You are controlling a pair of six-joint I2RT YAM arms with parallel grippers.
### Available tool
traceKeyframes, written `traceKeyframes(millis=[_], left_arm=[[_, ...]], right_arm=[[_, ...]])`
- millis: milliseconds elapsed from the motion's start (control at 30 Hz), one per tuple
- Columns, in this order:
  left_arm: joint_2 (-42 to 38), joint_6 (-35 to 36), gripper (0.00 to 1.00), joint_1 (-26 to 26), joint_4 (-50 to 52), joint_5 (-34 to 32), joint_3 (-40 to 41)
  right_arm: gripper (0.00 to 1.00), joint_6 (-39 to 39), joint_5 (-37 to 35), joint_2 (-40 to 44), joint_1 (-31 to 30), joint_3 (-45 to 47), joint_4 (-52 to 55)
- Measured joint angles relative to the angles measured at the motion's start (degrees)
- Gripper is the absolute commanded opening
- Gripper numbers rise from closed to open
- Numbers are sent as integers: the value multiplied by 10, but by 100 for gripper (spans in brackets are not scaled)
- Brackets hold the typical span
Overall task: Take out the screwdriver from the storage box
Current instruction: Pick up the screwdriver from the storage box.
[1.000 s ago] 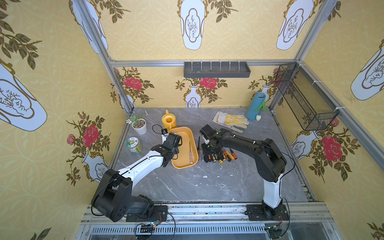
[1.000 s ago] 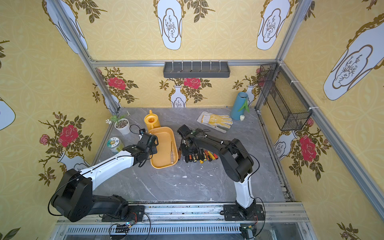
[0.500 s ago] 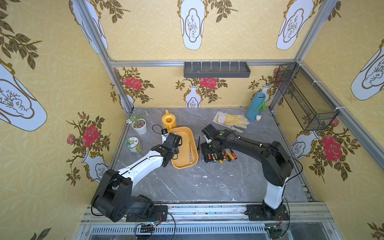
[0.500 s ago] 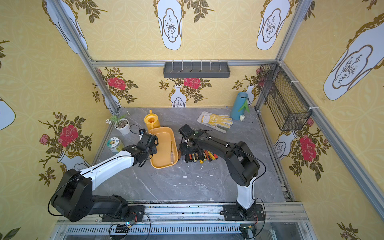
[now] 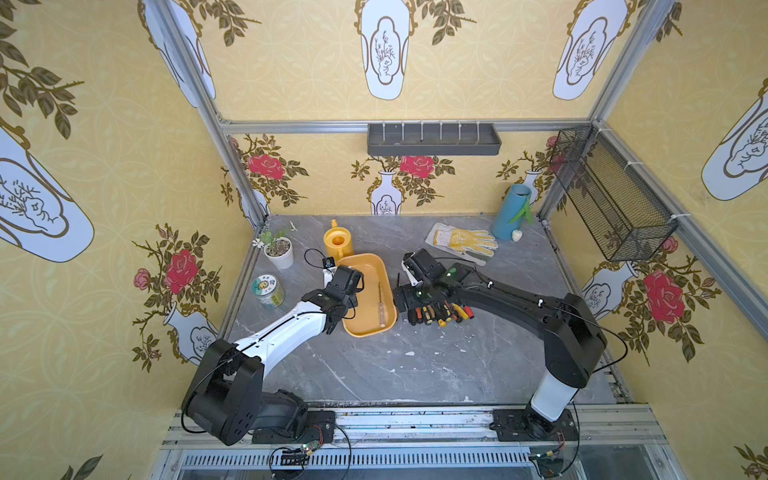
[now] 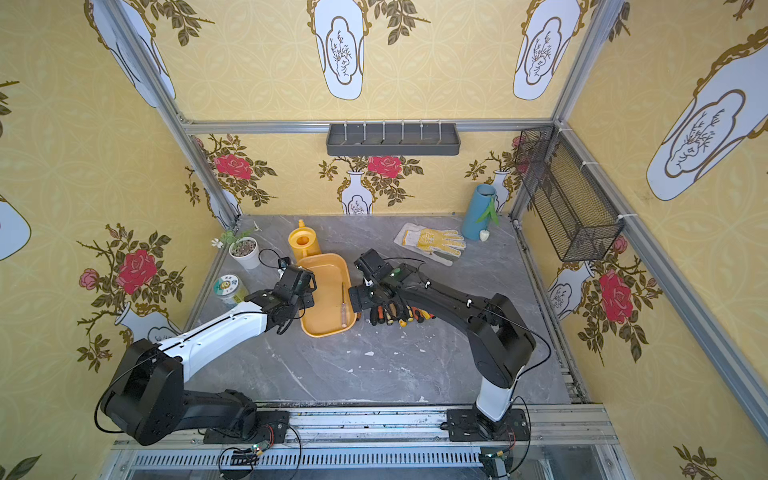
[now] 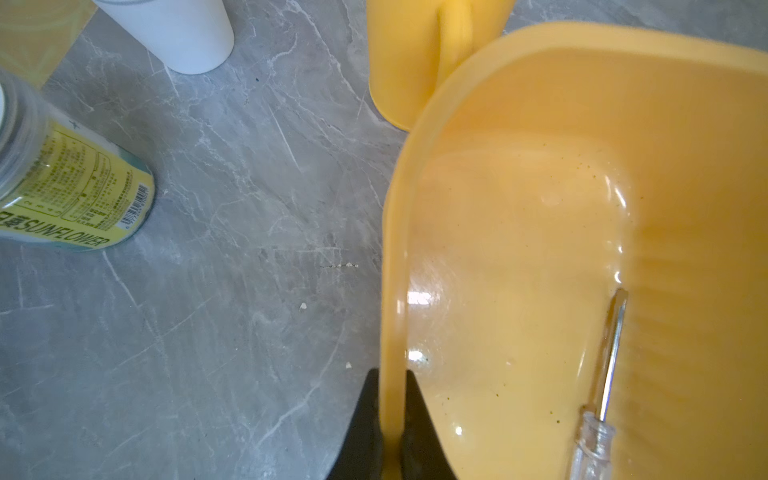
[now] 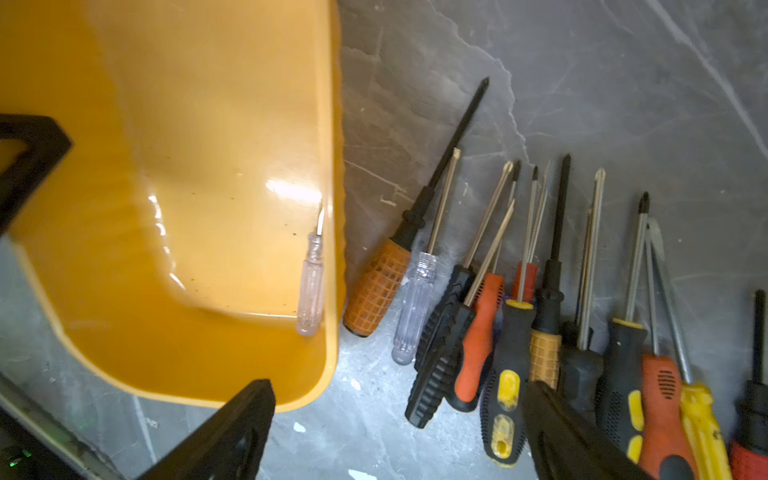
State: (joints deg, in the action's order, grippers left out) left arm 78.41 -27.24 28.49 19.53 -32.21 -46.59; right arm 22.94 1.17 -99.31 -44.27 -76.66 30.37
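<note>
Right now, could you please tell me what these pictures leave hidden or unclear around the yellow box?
Screwdriver in the box: handle end cut off by the left wrist view's edge; shaft mostly behind the box wall in the right wrist view.
Loose screwdrivers: some handles covered by a finger of the right gripper there; partly under that arm in both top views.

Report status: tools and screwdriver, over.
Left tool shut on storage box rim. Right tool open, empty. Clear-handled screwdriver lies inside, against the wall. Nothing covering it.
</note>
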Motion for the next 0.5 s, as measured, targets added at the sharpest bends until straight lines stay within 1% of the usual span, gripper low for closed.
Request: traceKeyframes(millis=[200,233,267,500], left_arm=[[-2,0,0,0,0,1,0],[-2,0,0,0,0,1,0],[-2,0,0,0,0,1,0],[-8,0,0,0,-1,0,3]], right_arm=[[100,-6,-8,11,-19,-6,-10],[100,-6,-7,11,-24,-7,-13],[97,-6,-5,11,-29,-7,-16],[97,3,5,-12,-64,-19,-34]])
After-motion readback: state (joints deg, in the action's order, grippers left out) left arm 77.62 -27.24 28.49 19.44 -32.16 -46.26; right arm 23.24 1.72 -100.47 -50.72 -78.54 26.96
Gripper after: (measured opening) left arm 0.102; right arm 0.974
